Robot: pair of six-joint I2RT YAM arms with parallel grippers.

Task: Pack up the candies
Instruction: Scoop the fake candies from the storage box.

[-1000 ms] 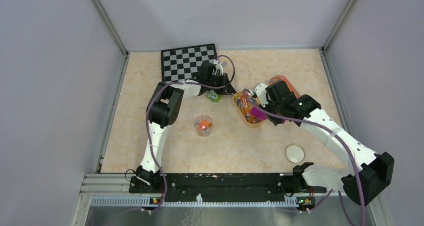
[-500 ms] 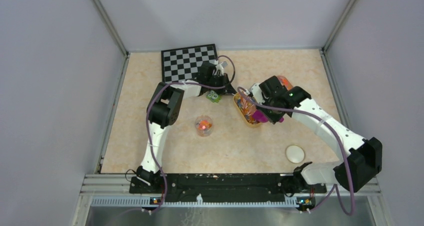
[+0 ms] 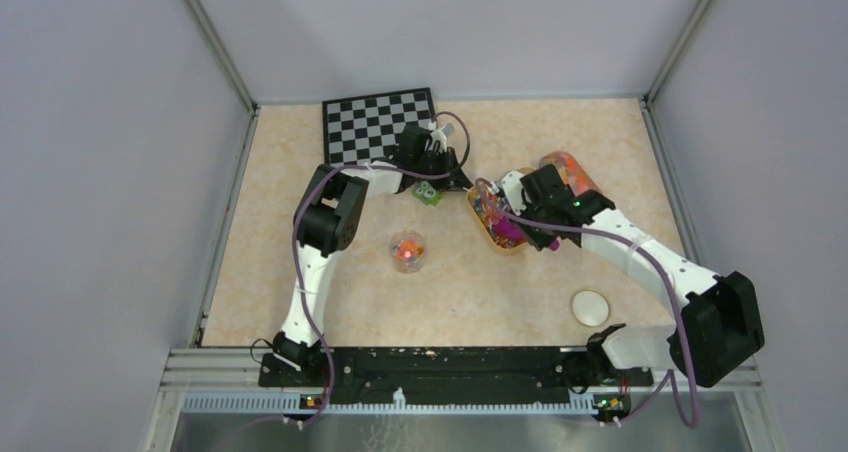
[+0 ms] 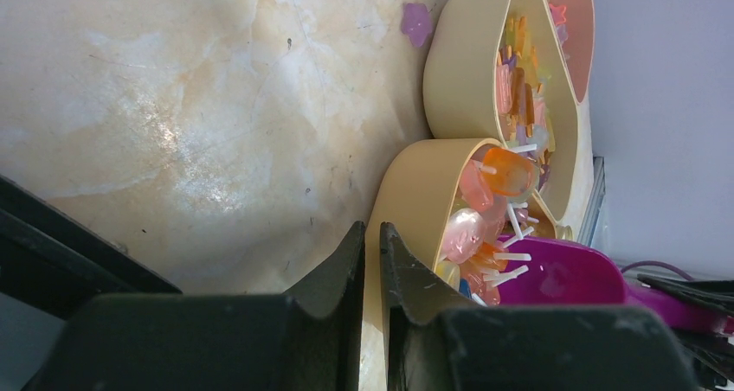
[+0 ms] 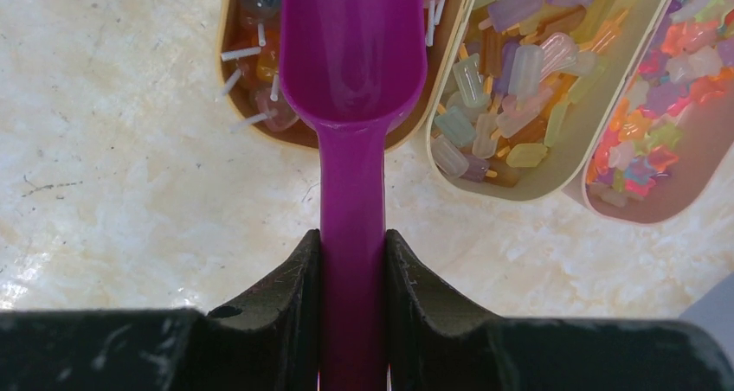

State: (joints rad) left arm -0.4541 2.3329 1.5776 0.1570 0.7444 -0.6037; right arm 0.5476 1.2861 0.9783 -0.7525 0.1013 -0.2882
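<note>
- My right gripper is clamped on the handle of the glossy magenta plastic scoop.
- The tiny multicoloured candies lie in the beige oval plastic tray. The scoop's bowl hangs over the tray, with its long axis pointing straight ahead of my fingers.
- My left gripper is shut just outside the tray's wall.
- The small clear cup stands well apart, on the left arm's side.

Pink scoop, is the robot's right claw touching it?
Touching. The right wrist view shows the right gripper clamped on the handle of the magenta scoop, a finger pressed against each side with no gap.
</note>
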